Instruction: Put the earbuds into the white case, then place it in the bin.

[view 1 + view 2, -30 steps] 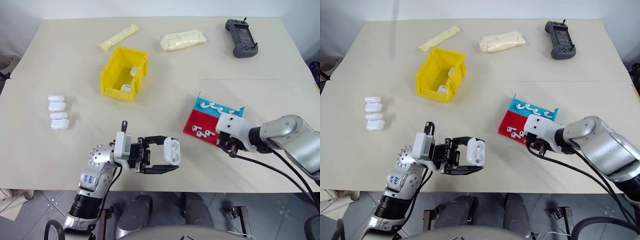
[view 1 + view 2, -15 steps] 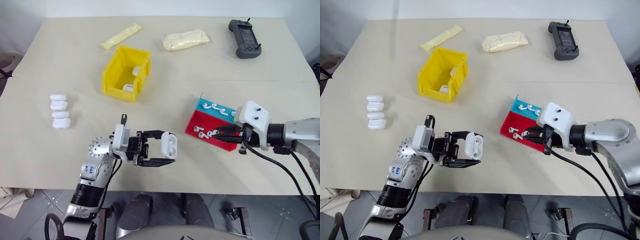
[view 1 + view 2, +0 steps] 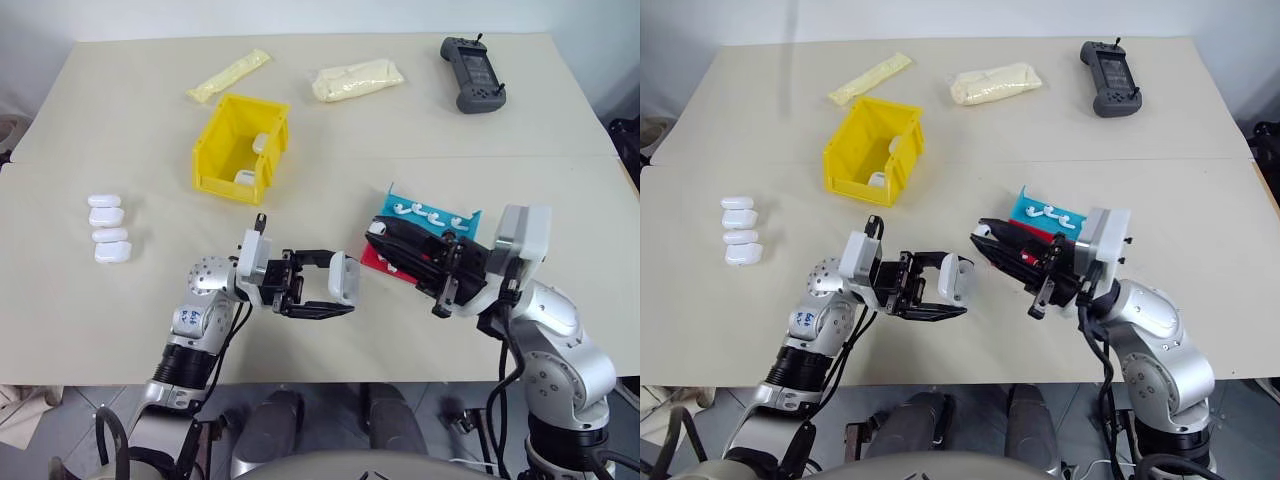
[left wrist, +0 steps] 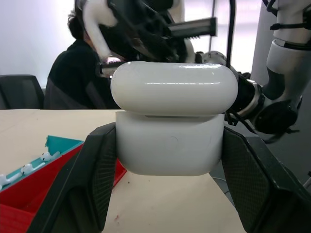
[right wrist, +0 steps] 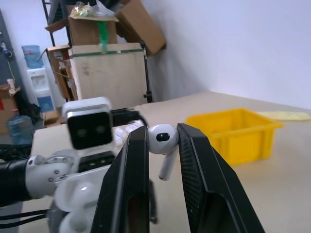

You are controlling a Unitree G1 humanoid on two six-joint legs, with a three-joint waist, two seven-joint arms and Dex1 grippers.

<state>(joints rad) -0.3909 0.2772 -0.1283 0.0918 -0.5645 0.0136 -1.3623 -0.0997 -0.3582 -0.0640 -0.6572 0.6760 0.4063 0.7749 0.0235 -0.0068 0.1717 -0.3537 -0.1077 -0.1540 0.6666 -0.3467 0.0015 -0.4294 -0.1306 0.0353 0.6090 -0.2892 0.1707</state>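
Observation:
My left gripper (image 3: 342,284) is shut on the white case (image 3: 345,274), held above the table's near edge with its lid open. In the left wrist view the case (image 4: 170,145) sits squarely between both fingers. My right gripper (image 3: 377,238) points left at the case from a short gap away. It is shut on one earbud (image 5: 164,138), stem hanging down. More earbuds (image 3: 426,212) lie in the red-and-teal tray (image 3: 392,205) behind the right gripper. The yellow bin (image 3: 225,165) stands farther back on the left, with two white cases inside.
Several spare white cases (image 3: 108,228) are stacked in a column at the left. Two pale bags (image 3: 228,75) (image 3: 358,80) and a black controller (image 3: 472,75) lie along the far edge. A person (image 4: 73,73) sits beyond the table.
My right gripper has lifted off the tray with an earbud and swung left toward the case. The left gripper has edged slightly forward, still gripping the case.

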